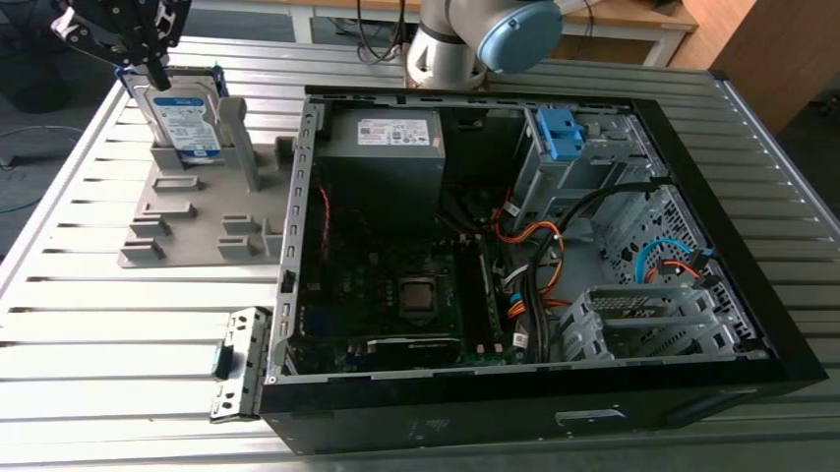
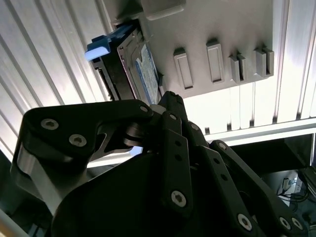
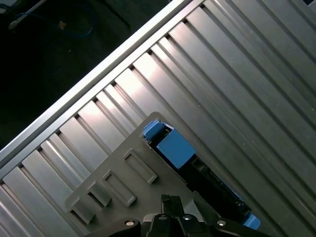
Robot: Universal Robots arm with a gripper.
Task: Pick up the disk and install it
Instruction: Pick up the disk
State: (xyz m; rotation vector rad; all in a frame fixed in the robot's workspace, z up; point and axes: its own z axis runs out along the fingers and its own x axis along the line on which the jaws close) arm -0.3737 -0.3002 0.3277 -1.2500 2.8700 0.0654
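The disk (image 1: 181,123), a silver drive with a white-and-blue label in a blue carrier frame, stands on edge in a slot of the grey holder block (image 1: 197,221) at the exterior view's upper left. My gripper (image 1: 148,75) hangs directly over the disk's top edge, right at it; it is shut and does not grip the disk. In the second wrist view the disk (image 2: 140,66) sits just beyond the black gripper linkage (image 2: 168,101), still seated in the holder (image 2: 222,29). The first wrist view shows the disk's blue carrier end (image 3: 173,148) on the holder (image 3: 113,192).
The open black computer case (image 1: 774,324) lies to the exterior view's right, with a grey power-supply box (image 1: 384,147), a drive cage holding a blue bracket (image 1: 558,133), and loose cables (image 1: 552,265). A metal bracket (image 1: 236,366) lies by the case's near corner. The arm's base (image 1: 453,49) stands behind.
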